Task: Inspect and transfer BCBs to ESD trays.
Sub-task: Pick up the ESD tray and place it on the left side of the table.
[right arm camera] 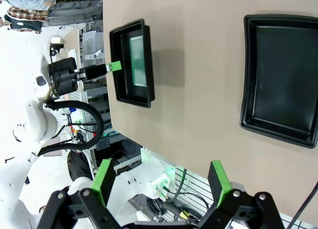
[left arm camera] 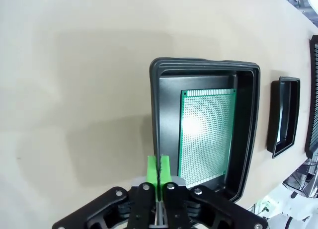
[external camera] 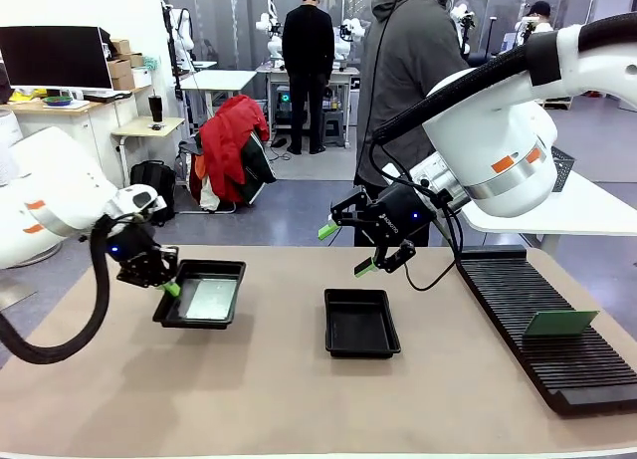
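BCB point(left arm camera: 206, 137) in tray point(left arm camera: 203, 65) — beside left hand point(left arm camera: 158, 165).

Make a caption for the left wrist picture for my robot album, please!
Shut left gripper by the rim of a black ESD tray with a green BCB lying inside, held above the table.

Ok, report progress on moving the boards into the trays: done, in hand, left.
Done: one green perforated circuit board lies flat in the left shallow black plastic tray. In hand: that tray; the left gripper is shut on its rim, the right gripper hangs open and empty. Left: the second black tray is empty, and a green board stands in the long black slotted rack.
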### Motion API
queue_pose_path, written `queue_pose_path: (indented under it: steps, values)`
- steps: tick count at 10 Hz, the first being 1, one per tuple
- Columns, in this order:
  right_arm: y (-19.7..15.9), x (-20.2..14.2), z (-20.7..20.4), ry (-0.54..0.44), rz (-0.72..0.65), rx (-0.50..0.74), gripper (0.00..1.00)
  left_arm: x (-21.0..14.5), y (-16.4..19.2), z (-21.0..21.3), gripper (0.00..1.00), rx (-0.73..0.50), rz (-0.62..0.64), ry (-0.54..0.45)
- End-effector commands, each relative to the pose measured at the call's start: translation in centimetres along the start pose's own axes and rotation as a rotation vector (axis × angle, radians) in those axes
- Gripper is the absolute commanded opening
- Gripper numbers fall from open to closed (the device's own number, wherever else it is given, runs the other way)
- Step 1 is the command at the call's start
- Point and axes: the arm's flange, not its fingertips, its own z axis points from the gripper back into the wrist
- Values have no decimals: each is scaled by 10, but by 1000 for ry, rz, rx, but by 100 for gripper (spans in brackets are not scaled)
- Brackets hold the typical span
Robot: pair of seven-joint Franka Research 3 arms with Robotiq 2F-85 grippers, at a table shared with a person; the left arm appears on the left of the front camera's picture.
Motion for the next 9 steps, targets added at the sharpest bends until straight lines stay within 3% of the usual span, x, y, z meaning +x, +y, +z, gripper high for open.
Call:
queue_pose_path:
  steps: [1,5,9]
  values:
    - [0,0,0,0,-4,-5,100,-8,34,12,0,-19,-7,-7]
    - [0,0,0,0,-4,-5,100,-9,102,32,0,-11,17,-16]
    - [0,0,0,0,-4,-5,100,-11,128,25,0,5,18,-13]
